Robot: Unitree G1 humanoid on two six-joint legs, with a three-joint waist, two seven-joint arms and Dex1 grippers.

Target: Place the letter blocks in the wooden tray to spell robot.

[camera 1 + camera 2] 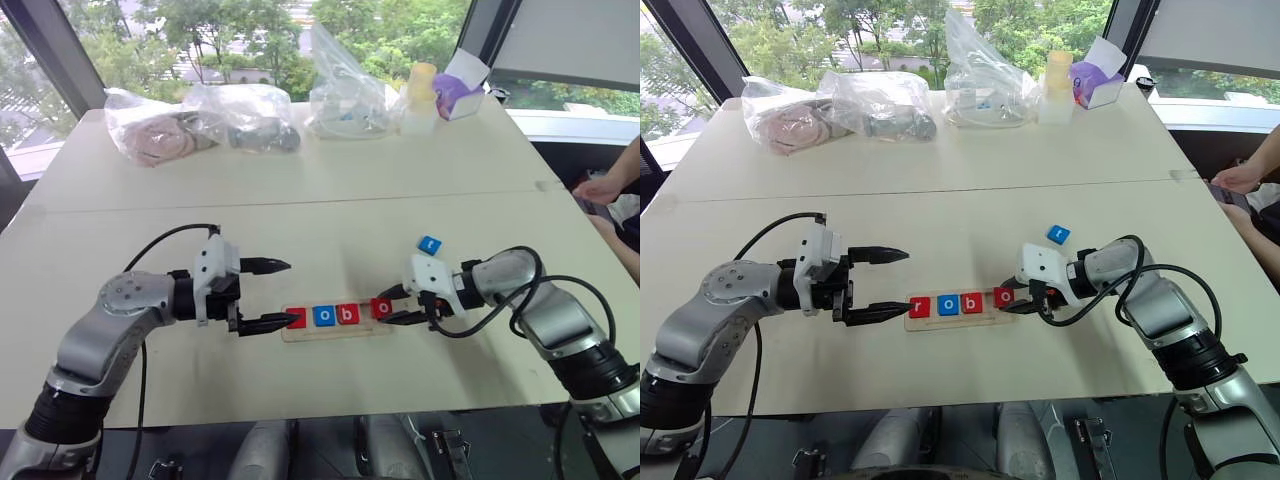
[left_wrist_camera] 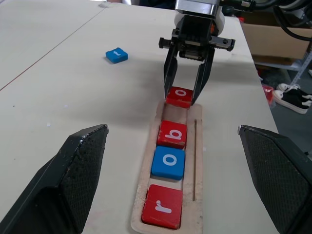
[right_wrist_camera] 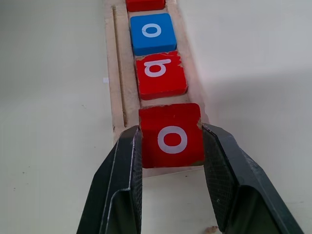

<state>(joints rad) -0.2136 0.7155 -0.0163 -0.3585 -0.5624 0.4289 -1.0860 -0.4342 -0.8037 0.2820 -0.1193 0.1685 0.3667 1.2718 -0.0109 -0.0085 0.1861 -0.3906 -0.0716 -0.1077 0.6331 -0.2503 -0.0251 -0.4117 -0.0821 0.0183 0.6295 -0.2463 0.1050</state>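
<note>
Seating of the second o.
Right gripper (image 3: 171, 146) pinches the red o tile (image 3: 171, 135) over the wooden tray (image 2: 197, 161) end; settle it flat beside b (image 2: 172, 134) before releasing. Blue t tile (image 1: 429, 244) lies at one o'clock. Left gripper (image 1: 268, 295) hovers spread, level, at the tray's other end.

Head stereo pair: 2 eyes look forward and down from above over the table (image 1: 330, 190), taking in both arms and the window behind. Both share the wooden tray (image 1: 335, 331) at centre.

Left wrist view: low, close to the tabletop, sighting along the tray (image 2: 197, 161) from its r end toward the right gripper (image 2: 188, 95) at the far end.

Right wrist view: very near, facing the opposite way along the same tray (image 3: 113, 73), red o block (image 3: 170, 135) between its own fingers (image 3: 122, 180).
</note>
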